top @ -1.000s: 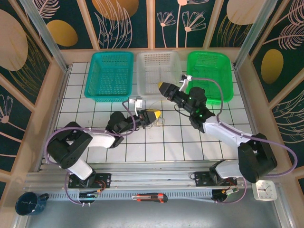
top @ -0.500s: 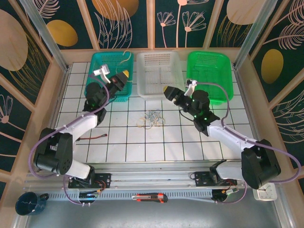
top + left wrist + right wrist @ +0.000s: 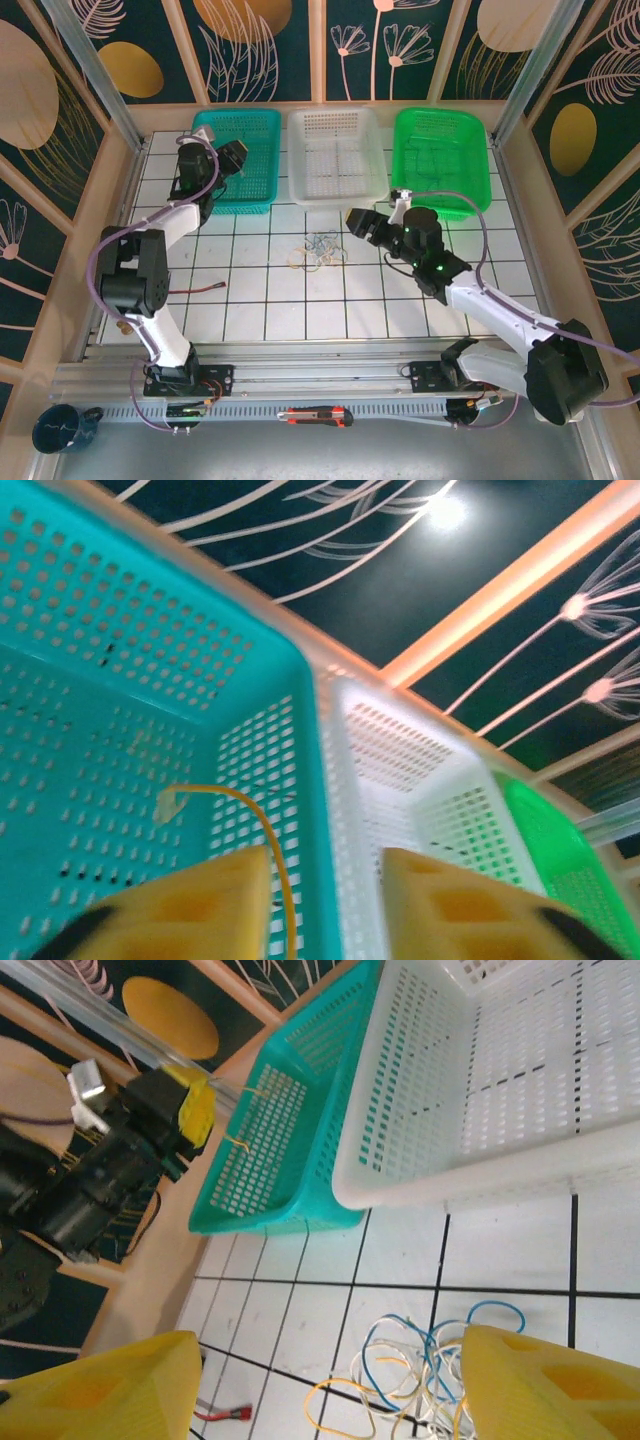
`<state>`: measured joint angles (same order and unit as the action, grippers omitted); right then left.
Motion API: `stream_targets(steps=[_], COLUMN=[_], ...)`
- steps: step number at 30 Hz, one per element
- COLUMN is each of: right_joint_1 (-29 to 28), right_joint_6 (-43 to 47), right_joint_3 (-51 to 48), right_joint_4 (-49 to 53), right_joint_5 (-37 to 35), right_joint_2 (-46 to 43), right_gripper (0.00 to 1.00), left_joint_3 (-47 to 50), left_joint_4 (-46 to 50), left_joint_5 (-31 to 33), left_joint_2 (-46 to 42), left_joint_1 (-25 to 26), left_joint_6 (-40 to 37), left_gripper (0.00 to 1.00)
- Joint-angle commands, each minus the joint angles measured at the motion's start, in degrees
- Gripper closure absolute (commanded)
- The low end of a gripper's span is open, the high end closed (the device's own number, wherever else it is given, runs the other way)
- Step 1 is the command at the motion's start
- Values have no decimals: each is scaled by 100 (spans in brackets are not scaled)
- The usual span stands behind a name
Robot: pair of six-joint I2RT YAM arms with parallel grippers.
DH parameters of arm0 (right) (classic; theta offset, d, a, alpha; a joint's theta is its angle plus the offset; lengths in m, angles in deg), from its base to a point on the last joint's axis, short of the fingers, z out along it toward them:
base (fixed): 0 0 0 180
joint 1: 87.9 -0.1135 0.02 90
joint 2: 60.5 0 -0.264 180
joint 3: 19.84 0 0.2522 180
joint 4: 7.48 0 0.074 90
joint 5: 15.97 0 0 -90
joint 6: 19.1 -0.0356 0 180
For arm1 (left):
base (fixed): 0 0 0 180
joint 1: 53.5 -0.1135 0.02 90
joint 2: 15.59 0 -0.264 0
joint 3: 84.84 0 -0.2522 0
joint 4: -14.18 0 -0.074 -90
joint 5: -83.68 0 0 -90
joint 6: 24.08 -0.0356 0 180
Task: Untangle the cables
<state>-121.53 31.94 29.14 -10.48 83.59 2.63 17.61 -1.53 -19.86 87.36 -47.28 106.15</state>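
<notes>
Hard to read from above: left pincer [image 3: 327,880], lost among wrist and purple cord [image 3: 205,165] over the left rim of the teal basket [image 3: 245,200]. Clearer from its own wrist camera: yellow fingers apart, cropped by the bottom edge, pointed into that basket. Inside the basket, a thin yellow cable [image 3: 275,855], arching up out of the gap close to the left finger and ending in a small pale tip. Lower part cut off by the frame; impossible to tell whether touching that finger. Gap far wider than the strand, so not clamped.

Right pincer [image 3: 330,1360] high over the middle of the desk [image 3: 300,320], fingers spread wide, gripping nothing, only the tips in frame. Between those two tips in the wrist view, down on the tiles, the cables [image 3: 318,250]: a small heap of blue, whitish and yellow-olive loops near the desk's middle, a little toward the far edge. Single strands too tangled to follow; near side of the heap cropped in the wrist view.

Along the far edge, side by side: teal basket at left, white basket [image 3: 335,195] in the centre, green basket [image 3: 470,190] at right.

Toward the left edge, well apart from the heap, a dark cable with a red tip [image 3: 197,290], thin and faint.

On the ledge [image 3: 400,415] below the near edge: dark blue mug [image 3: 60,428] by the left corner, red-and-black utility knife [image 3: 313,416] in the middle, small white clock [image 3: 555,401] by the right corner, dial too small to read.
</notes>
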Motion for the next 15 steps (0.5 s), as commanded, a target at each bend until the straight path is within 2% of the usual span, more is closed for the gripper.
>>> stream_targets(steps=[1, 3, 7, 11, 15], right_joint_1=[-157, -236, -412, -565, -681], right_joint_6=[383, 514, 776, 1039, 1264], right_joint_3=[-38, 31, 239, 552, 896], right_joint_4=[400, 528, 705, 840, 876], right_joint_5=[-274, -329, -394, -463, -644], right_joint_2=[-29, 76, 376, 887, 1459], right_gripper=[31, 31, 31, 31, 32], left_joint_3=[-396, -497, -520, -406, 31], left_joint_4=[605, 758, 864, 876, 640], left_joint_5=[189, 141, 89, -275, -941], left_joint_2=[139, 98, -185, -566, -1023], left_joint_1=[-24, -24, -25, -29, -20], left_joint_6=[-429, -550, -680, -706, -457], left_gripper=[50, 37, 20, 10, 2])
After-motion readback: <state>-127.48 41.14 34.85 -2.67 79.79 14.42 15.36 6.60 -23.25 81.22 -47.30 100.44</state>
